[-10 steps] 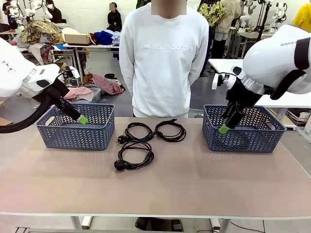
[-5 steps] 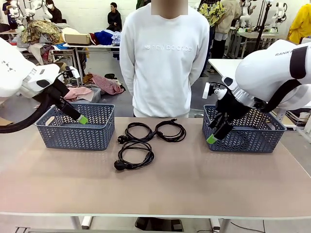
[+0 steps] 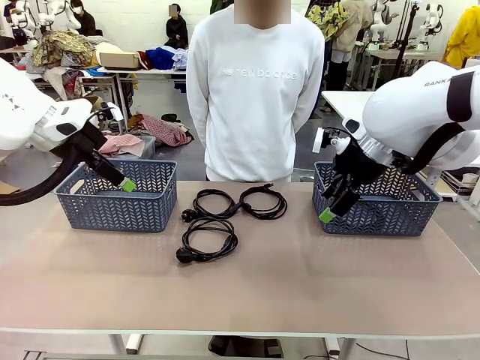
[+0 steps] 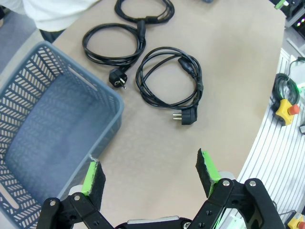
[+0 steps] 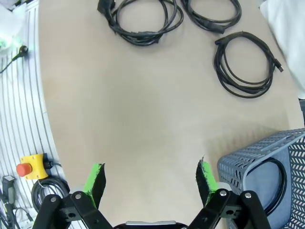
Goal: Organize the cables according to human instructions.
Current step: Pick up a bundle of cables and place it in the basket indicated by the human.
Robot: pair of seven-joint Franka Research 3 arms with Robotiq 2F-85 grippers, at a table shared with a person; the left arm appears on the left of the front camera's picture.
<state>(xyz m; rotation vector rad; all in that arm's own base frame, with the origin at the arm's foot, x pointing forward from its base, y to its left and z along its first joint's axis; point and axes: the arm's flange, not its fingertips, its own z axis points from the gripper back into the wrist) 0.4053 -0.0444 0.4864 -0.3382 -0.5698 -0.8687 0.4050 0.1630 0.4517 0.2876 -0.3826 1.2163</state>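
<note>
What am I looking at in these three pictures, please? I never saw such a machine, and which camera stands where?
You see two white robot arms at a table, facing a standing person. The wide picture is taken from between the arms. The other two come from a camera on each wrist, looking along the green-tipped fingers. The left gripper hangs over the left basket, the right gripper by the right basket; both are open and hold nothing. Three coiled black cables lie on the table between the baskets, and a fourth coil lies inside the right basket.
</note>
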